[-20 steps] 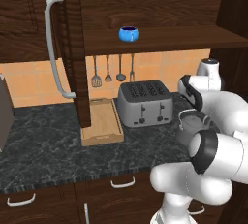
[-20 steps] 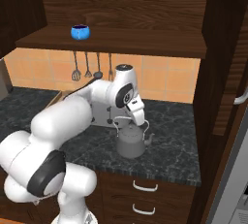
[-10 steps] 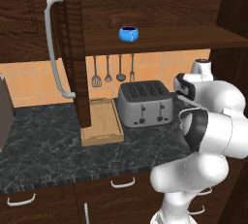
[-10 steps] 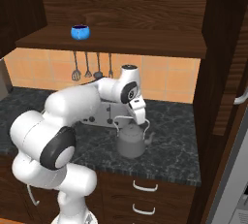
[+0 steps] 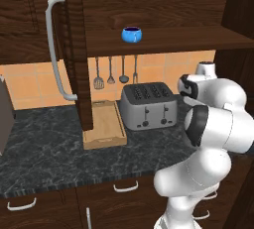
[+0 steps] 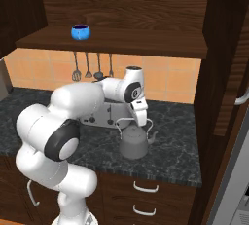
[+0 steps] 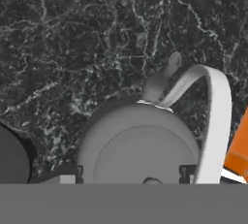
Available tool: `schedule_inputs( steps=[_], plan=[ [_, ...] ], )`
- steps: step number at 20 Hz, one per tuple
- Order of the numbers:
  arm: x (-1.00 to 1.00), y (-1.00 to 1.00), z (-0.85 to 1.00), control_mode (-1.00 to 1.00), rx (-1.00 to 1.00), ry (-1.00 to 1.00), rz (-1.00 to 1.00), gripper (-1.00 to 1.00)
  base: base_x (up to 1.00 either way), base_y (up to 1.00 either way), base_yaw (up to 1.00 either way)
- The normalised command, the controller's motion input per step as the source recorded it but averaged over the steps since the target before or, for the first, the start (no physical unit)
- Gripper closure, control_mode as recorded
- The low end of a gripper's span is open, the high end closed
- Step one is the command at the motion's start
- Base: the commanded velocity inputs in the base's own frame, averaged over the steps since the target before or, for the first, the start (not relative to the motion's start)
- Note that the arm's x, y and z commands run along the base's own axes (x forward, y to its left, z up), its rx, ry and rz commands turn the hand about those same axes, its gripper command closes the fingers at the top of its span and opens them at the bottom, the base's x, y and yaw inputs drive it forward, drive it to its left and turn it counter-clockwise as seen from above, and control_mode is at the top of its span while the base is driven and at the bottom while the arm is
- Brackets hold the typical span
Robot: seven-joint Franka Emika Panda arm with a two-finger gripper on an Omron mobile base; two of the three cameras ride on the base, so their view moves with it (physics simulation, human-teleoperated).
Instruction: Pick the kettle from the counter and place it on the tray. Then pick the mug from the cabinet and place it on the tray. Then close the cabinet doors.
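**Gripper poised over the kettle handle**

Here the gripper [image 6: 144, 121] hangs straight above the kettle [image 6: 133, 142], pointing down at the top of its thin upright handle. The right base view puts the fingers at the height of the handle's arch, but whether they touch it cannot be told. In the hand view the two dark fingertips [image 7: 71, 173] stand apart at the bottom, one on each side of the kettle's lid, with the pale handle band rising past the right-hand tip; the jaws look partly spread, and the pictures do not show whether they have closed on the handle.

The kettle sits on the counter [image 6: 177, 141], near its front edge, spout turned away from the toaster [image 6: 99, 115]. The toaster stands just behind and to the left of it in the right base view.

In the left base view the tray [image 5: 103, 127] lies flat on the counter, just left of the toaster and partly hidden behind the edge of an open cabinet door [image 5: 74, 49] with its long grey bar handle [image 5: 55, 49]. The mug [image 5: 132, 34] stands upright on the cabinet's [image 5: 163, 5] inner shelf, above the toaster. Four utensils [image 5: 110, 72] hang on the orange tiled wall under that shelf. A second door stands open at the right in the right base view, its handle [image 6: 241, 97] showing at the edge
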Motion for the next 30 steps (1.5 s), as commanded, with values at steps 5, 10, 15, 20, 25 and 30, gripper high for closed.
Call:
schedule_inputs(
  steps=[5, 10, 15, 20, 25, 30],
  plan=[
    [-0.42, 0.03, -0.28, -1.0, 0.0, -0.01, -0.01, 1.0, 0.0, 0.0, 0.0],
    [-0.6, 0.1, 0.05, -1.0, 0.0, -0.2, 0.02, 1.0, 0.0, 0.0, 0.0],
    [-0.21, 0.34, 0.55, -1.0, -0.08, -0.3, 0.03, 1.0, 0.0, 0.0, 0.0],
    [-0.27, 0.56, 0.6, -1.0, 0.0, -0.06, 0.0, 1.0, 0.0, 0.0, 0.0],
    [-0.32, 0.79, 0.45, -1.0, 0.0, -0.01, 0.0, 1.0, 0.0, 0.0, 0.0],
    [-0.13, 0.94, 0.28, -1.0, 0.0, -0.01, 0.0, 1.0, 0.0, 0.0, 0.0]
  ],
)
